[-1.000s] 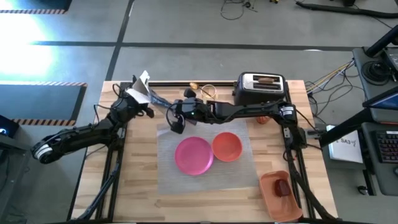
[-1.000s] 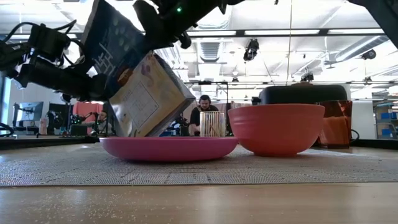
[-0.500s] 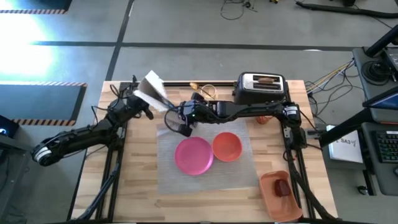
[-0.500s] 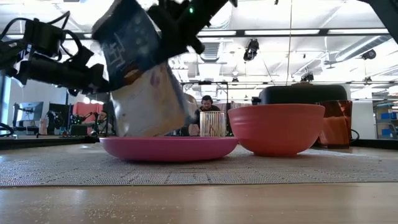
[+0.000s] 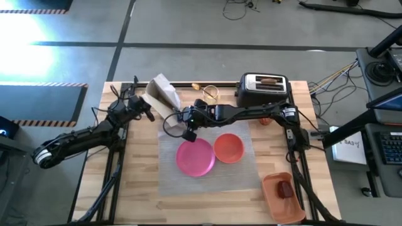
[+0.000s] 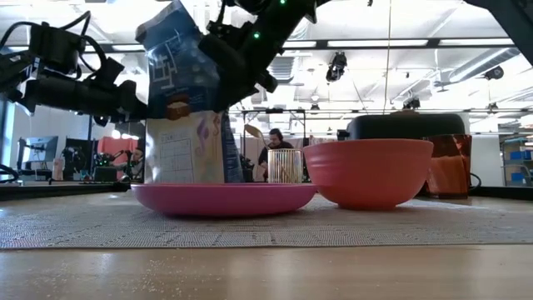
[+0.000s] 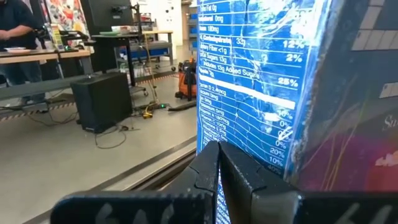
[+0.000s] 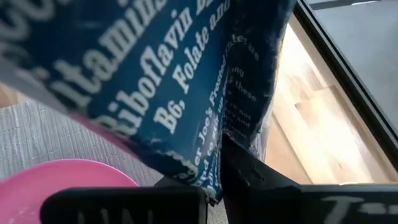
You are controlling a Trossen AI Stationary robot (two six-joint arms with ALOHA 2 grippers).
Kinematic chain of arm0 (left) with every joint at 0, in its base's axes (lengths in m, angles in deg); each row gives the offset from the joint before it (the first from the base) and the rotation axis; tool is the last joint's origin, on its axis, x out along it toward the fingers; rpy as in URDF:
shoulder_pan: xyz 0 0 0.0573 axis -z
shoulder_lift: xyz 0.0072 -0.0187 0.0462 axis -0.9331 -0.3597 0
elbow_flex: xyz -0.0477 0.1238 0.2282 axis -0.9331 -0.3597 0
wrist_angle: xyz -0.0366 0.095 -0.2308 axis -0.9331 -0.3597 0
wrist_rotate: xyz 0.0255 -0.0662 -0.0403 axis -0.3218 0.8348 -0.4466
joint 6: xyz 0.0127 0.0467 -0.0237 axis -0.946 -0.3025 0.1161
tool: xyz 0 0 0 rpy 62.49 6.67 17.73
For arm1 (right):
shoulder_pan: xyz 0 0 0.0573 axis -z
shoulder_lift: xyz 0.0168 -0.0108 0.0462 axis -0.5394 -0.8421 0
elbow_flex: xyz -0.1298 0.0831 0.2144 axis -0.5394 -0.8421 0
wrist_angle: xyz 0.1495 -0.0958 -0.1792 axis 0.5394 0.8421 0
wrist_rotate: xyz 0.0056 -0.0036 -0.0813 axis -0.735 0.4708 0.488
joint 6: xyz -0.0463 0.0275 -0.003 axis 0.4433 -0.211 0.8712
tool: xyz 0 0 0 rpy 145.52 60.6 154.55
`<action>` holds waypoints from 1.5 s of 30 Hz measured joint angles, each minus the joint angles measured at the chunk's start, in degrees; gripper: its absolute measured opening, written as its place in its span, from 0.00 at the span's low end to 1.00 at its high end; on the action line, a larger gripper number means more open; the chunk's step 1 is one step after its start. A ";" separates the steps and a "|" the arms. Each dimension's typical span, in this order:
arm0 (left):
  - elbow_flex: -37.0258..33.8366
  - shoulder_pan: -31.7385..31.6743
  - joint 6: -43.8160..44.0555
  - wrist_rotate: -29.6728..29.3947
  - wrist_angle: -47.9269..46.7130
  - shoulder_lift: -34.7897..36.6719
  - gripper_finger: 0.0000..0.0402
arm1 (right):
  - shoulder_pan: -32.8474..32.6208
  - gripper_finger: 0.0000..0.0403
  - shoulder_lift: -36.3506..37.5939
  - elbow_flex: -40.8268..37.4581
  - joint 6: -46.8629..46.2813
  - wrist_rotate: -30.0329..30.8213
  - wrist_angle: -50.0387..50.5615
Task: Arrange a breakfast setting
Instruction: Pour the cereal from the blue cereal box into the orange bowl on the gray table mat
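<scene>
A blue-and-white cereal package (image 5: 162,94) stands upright near the far left of the grey placemat (image 5: 207,179); in the low view (image 6: 185,108) the pink plate (image 6: 225,198) hides its bottom. My left gripper (image 5: 148,108) and my right gripper (image 5: 183,119) are both shut on it. The pink plate (image 5: 196,156) and the orange bowl (image 5: 229,147) lie on the placemat. A brown toast slice (image 5: 270,80) sticks out of the toaster. A red apple (image 5: 286,188) lies in the orange tray. The cup and the wooden utensil are near the far edge. My left gripper pinches a side edge of the package (image 7: 214,134) between its two fingers, coming level from the table's left side. The package stands upright; whether its bottom is on the table is hidden by the plate. My right gripper pinches a crinkled edge of the package (image 8: 217,134) between its two fingers, on the side facing the plate, slanting from the right. In the low view (image 6: 229,62) it sits high on the package.
The black-and-silver toaster (image 5: 264,88) stands at the far edge. The orange tray (image 5: 276,204) is at the near right corner. A clear glass (image 6: 285,165) stands behind the plate. A person shows in the room beyond the table.
The package has been tipped from a slant to upright, and its top has swung toward the table's right. My right gripper has gone with it, a little toward the right and the near edge. Both grippers have kept hold.
</scene>
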 joint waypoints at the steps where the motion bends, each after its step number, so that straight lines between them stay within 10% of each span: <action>1: 0.00 0.00 -0.27 0.02 0.02 0.00 0.00 | 0.00 0.05 0.00 0.02 0.15 -0.04 0.00; 18: 0.00 0.05 -0.50 0.48 0.13 -0.09 0.00 | 0.04 0.46 4.02 -0.04 -0.62 -2.47 3.63; 29: -0.02 0.04 -0.73 -0.31 0.08 -0.13 0.00 | -0.77 0.55 4.02 -1.51 -4.96 2.21 11.01; 45: -0.07 -0.43 -4.48 -21.46 0.31 -1.38 0.00 | -2.60 0.54 4.04 -11.60 -8.08 8.86 -0.12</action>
